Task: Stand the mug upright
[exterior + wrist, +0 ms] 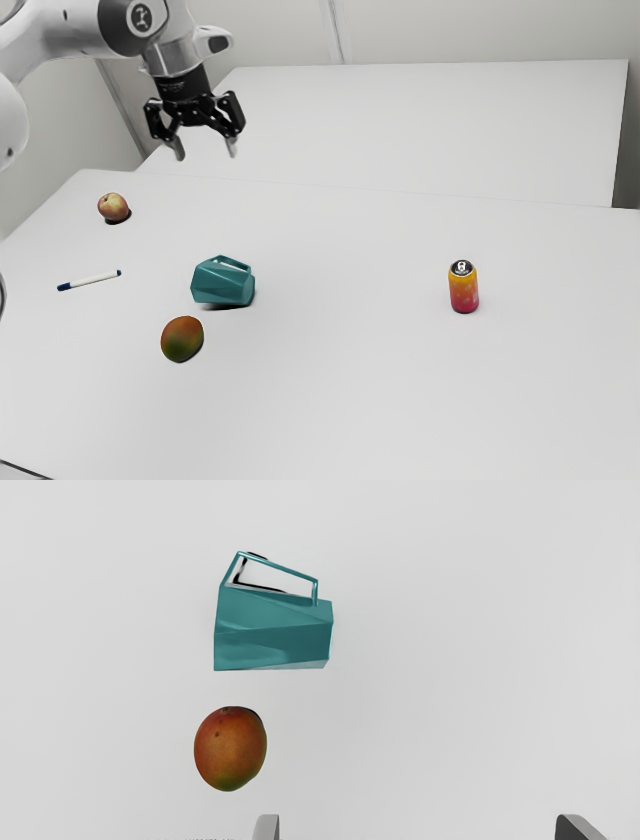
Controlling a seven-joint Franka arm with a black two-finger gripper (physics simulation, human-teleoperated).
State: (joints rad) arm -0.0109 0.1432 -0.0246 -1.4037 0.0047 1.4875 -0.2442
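White table [350,400] — mug [220,286] on side, mango [182,340] near it — apple [113,207], marker [92,280], upright can [464,290].

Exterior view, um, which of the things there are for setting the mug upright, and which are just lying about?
For the job:
- teal mug, on its side
- gripper, jaws open and empty

Just lying about:
- mango
- small round fruit
- pen, white and blue
- drink can, standing

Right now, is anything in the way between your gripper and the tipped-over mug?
Nothing that I can see. My open gripper hangs above the table, and the mug lies on its side, uncovered. The mango is beside it, not touching.
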